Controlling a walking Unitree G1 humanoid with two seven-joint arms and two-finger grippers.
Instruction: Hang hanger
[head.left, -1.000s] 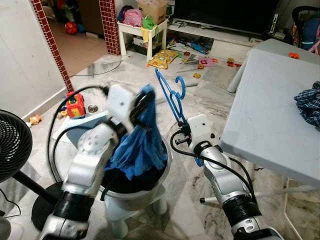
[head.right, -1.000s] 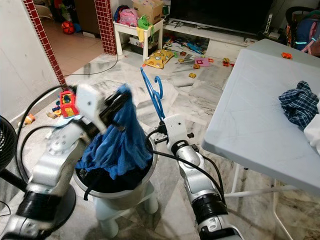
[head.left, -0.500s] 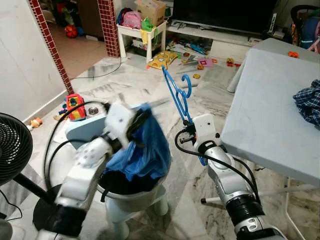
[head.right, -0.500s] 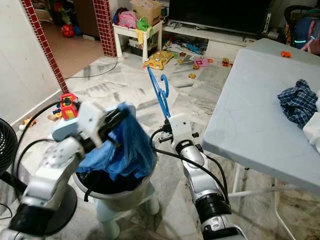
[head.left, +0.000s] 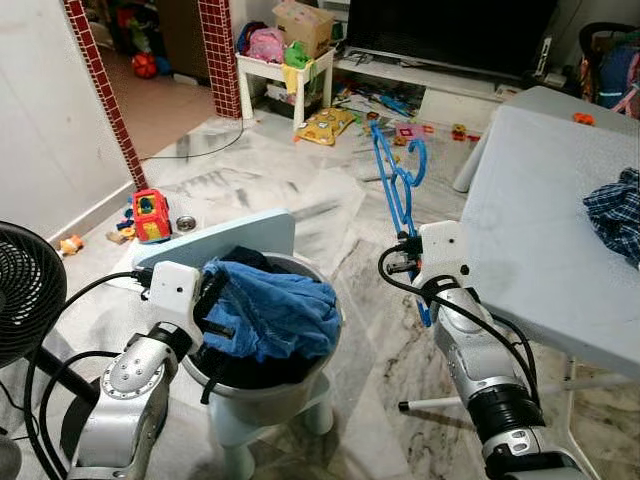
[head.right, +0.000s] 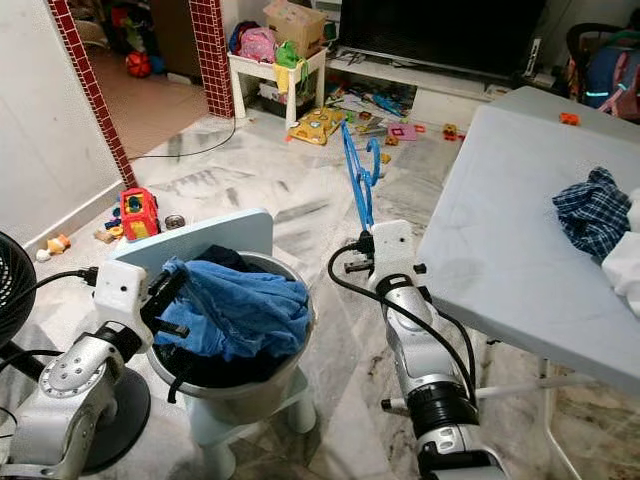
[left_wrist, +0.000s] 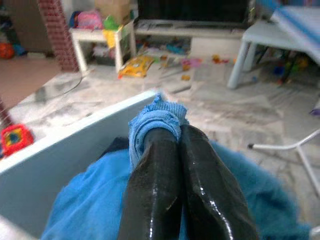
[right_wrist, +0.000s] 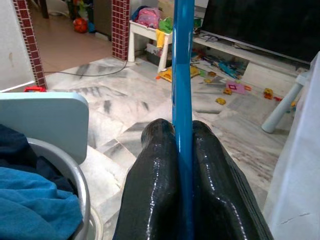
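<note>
A blue plastic hanger (head.left: 398, 175) stands nearly upright, hook on top, with my right gripper (right_wrist: 182, 131) shut on its lower bar beside the table's near-left corner. My left gripper (left_wrist: 175, 134) is low at the left rim of a metal basin (head.left: 300, 388) and is shut on a fold of a blue cloth (head.left: 275, 315). The cloth lies heaped over dark clothes in the basin, which rests on a white stool.
A grey table (head.left: 540, 220) fills the right, with a checked garment (head.left: 615, 205) on it. A pale blue board (head.left: 230, 240) leans behind the basin. A black fan (head.left: 25, 290) stands at left. Toys lie scattered on the marble floor, with a toy truck (head.left: 150, 212) at left.
My left gripper has come down from chest height, lowering the blue cloth onto the basin. My right arm has carried the hanger to the right, closer to the table.
</note>
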